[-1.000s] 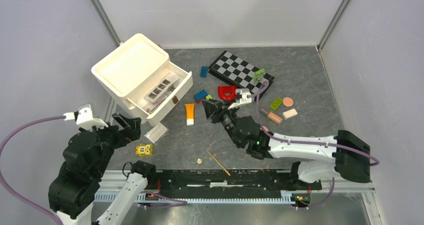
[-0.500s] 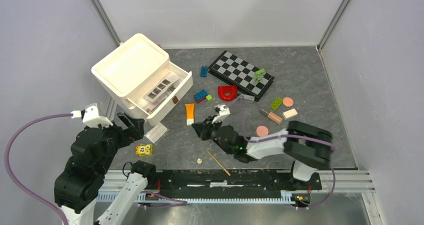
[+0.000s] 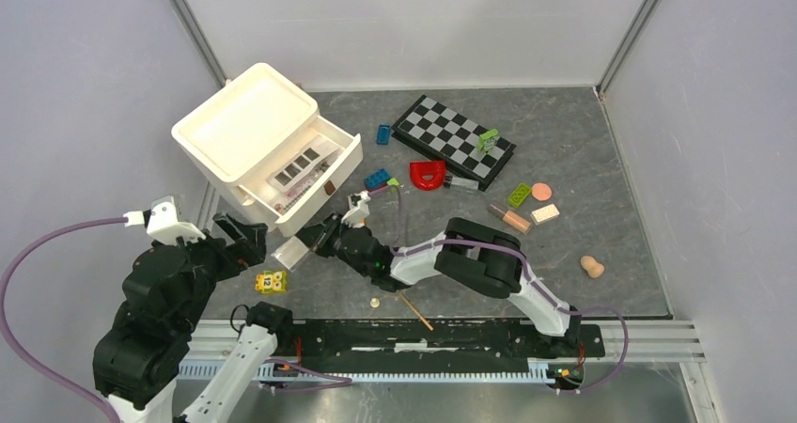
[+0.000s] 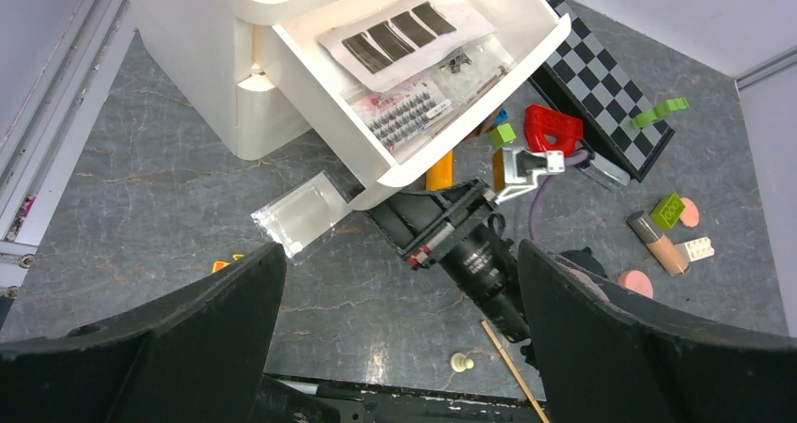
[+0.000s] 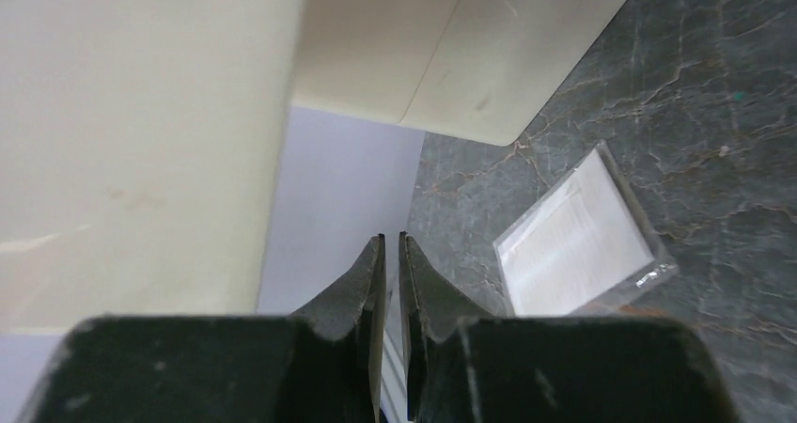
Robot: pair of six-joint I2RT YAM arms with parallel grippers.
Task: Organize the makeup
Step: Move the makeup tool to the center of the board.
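Observation:
My right gripper is stretched left, low at the open drawer's front corner. Its jaws are shut with nothing between them. A clear sachet lies just beside it and shows in the right wrist view. My left gripper hangs open and empty above the sachet. The orange tube peeks out beside the right arm. A white palette with dark pans lies in the drawer. Two pink discs, a peach-filled tube and a small pale case lie at the right.
The white drawer box stands at the back left. A checkerboard, coloured bricks, a red piece and a yellow block lie around. A wooden stick, a small pawn and a wooden peg lie near the front.
My right arm has swung left from the table's middle to the drawer's front corner and now covers the orange tube. The wooden peg has come into view at the right. The left gripper barely moved.

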